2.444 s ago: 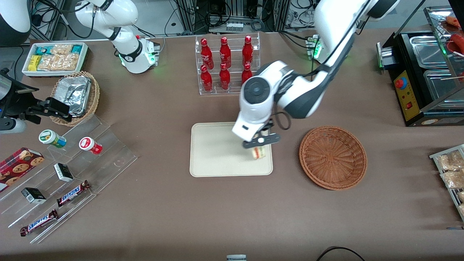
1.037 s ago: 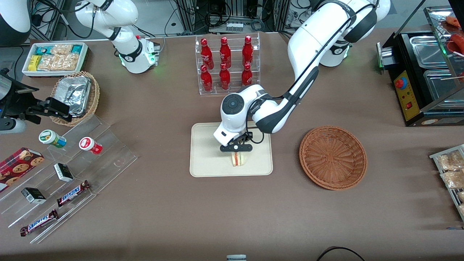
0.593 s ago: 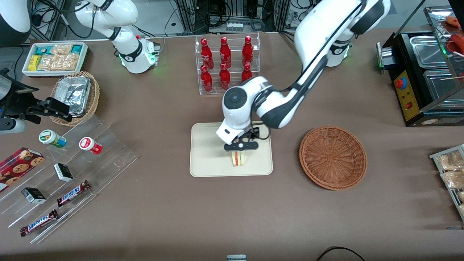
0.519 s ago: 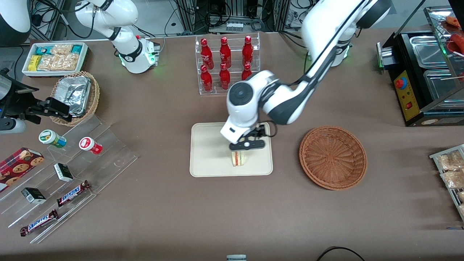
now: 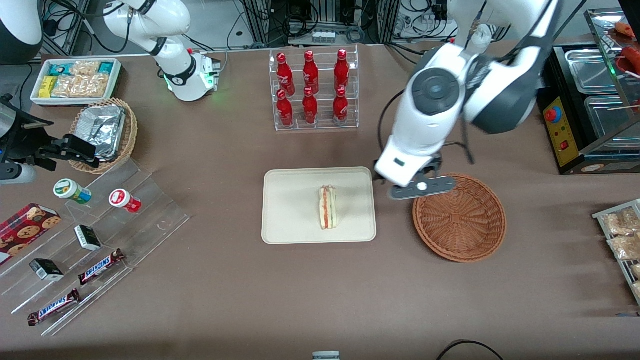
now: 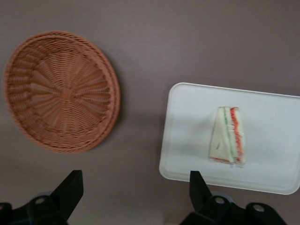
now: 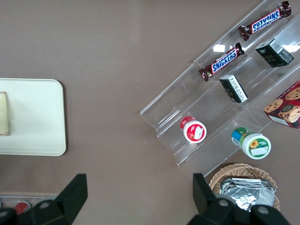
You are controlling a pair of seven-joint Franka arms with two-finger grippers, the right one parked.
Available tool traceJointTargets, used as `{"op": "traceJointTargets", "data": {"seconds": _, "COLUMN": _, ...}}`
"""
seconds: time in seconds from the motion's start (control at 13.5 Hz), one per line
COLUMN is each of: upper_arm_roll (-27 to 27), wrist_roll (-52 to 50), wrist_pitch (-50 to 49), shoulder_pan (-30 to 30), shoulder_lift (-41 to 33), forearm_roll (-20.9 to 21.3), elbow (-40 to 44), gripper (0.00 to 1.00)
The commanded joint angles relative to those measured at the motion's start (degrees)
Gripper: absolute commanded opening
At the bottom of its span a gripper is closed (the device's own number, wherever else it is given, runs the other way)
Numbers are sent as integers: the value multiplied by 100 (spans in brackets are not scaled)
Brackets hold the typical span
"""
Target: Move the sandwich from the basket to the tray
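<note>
Cream tray [image 5: 290,210] was seen in the front view near the middle of the brown counter [image 5: 225,280], with the sandwich [image 5: 327,207] lying flat on it, off-centre toward the working arm's end. Its long axis was run from nearer the front camera to farther from it, filling stripes along that line. The end effector [image 5: 422,187] was held raised over the gap between tray and basket [image 5: 460,217], high above the basket's rim, well clear of the sandwich. The sandwich was thus placed toward the parked arm's end from the end effector. The basket was seen with nothing in it.

In the left wrist view, the two black fingertips [image 6: 70,190] were seen spread wide apart with nothing between them, so the end effector was released and empty. The sandwich [image 6: 227,136] was shown resting on the tray [image 6: 187,140], wholly inside the rim, red and green layers at one cut edge. The basket [image 6: 61,91] was shown beside the tray, apart from it.

In the right wrist view, only one end of the tray [image 7: 42,117] and a sliver of the sandwich [image 7: 3,115] were caught.

Placement was judged done; no further grasp was judged needed, only retreat.
</note>
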Motion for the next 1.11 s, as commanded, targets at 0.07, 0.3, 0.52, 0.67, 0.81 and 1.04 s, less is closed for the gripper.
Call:
{"op": "traceJointTargets", "data": {"seconds": 0.07, "upper_arm_roll": -17, "wrist_roll": 793, "wrist_pitch": -322, "shoulder_pan": 560, "shoulder_lift": -313, "forearm_roll": -131, "elbow": -211, "gripper": 100}}
{"op": "traceJointTargets", "data": {"seconds": 0.3, "upper_arm_roll": -8, "wrist_roll": 1366, "wrist_pitch": -517, "shoulder_pan": 1000, "shoulder_lift": -541, "forearm_roll": -140, "elbow": -369, "gripper": 100}}
{"op": "traceJointTargets", "data": {"seconds": 0.52, "upper_arm_roll": 71, "wrist_roll": 2033, "wrist_pitch": -534, "shoulder_pan": 1317, "shoulder_lift": -735, "forearm_roll": -236, "elbow": -467, "gripper": 100}}
{"op": "traceJointTargets", "data": {"seconds": 0.67, "upper_arm_roll": 456, "wrist_roll": 2473, "wrist_pitch": -552, "shoulder_pan": 1291, "shoulder_lift": -832, "forearm_roll": -429, "elbow": -466, "gripper": 100}}
{"op": "traceJointTargets", "data": {"seconds": 0.81, "upper_arm_roll": 764, "wrist_roll": 3061, "wrist_pitch": -657, "shoulder_pan": 1300, "shoulder_lift": -902, "forearm_roll": -509, "elbow": -467, "gripper": 100}}
{"op": "traceJointTargets", "data": {"seconds": 1.04, "upper_arm_roll": 1326, "wrist_roll": 4079, "wrist_pitch": -754, "shoulder_pan": 1282, "shoulder_lift": -973, "forearm_roll": -685, "elbow": -466, "gripper": 100}}
